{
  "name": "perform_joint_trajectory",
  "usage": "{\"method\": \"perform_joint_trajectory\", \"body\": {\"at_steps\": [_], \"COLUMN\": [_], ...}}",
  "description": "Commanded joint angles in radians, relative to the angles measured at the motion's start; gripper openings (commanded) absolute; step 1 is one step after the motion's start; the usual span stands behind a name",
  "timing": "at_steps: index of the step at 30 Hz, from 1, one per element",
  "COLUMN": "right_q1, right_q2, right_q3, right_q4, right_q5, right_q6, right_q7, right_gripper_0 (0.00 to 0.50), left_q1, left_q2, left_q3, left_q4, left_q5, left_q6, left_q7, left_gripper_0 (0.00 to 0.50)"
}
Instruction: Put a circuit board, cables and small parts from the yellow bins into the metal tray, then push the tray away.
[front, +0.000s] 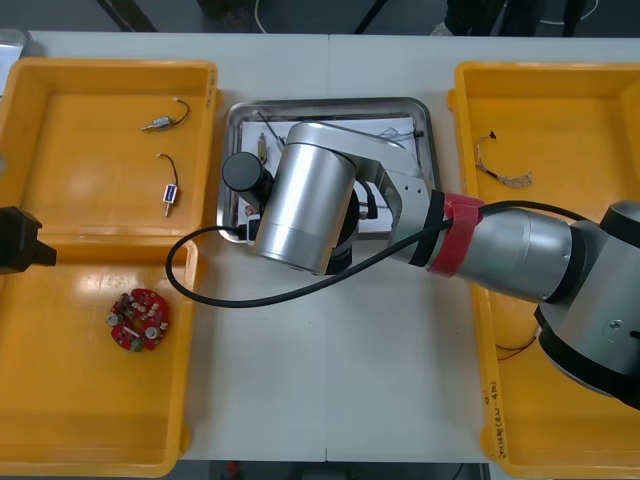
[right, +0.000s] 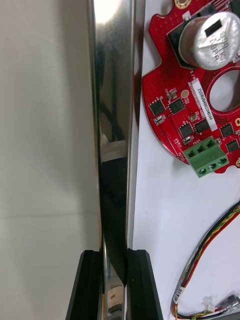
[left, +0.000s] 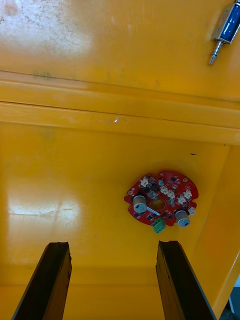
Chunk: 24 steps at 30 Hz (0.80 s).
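The metal tray (front: 330, 103) stands at the table's far middle, white inside. My right arm reaches across to its near rim, and the wrist hides the gripper in the front view. In the right wrist view my right gripper (right: 116, 280) is shut on the tray's shiny rim (right: 114, 125). Inside the tray, beside the rim, lie a round red circuit board (right: 190, 115) and a red and yellow cable (right: 210, 240). My left gripper (left: 114, 245) hangs open over the near left yellow bin (left: 60, 165), above a second circuit board (left: 161, 199) (front: 139, 319).
The far left bin (front: 60, 100) holds two small metal parts (front: 160, 124) (front: 171, 192). A cable (front: 500, 170) lies in the far right bin (front: 560, 120). My right arm's black cable (front: 200, 290) loops over the table in front of the tray.
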Motion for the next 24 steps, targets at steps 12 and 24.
{"method": "perform_joint_trajectory", "body": {"at_steps": [12,24], "right_q1": [-0.114,-0.152], "right_q2": [0.036,0.036], "right_q3": [-0.032,-0.031], "right_q4": [0.081,0.158], "right_q5": [-0.026,-0.046], "right_q6": [-0.046,-0.112], "right_q7": [-0.016,0.006], "right_gripper_0": [0.0,0.0], "left_q1": [0.014,0.014], "left_q2": [0.044,0.044], "left_q3": [0.029,0.029], "left_q4": [-0.03,-0.03], "left_q5": [0.008,0.008], "left_q6": [0.007,0.007], "left_q7": [-0.088,-0.088], "left_gripper_0": [0.5,0.5]}}
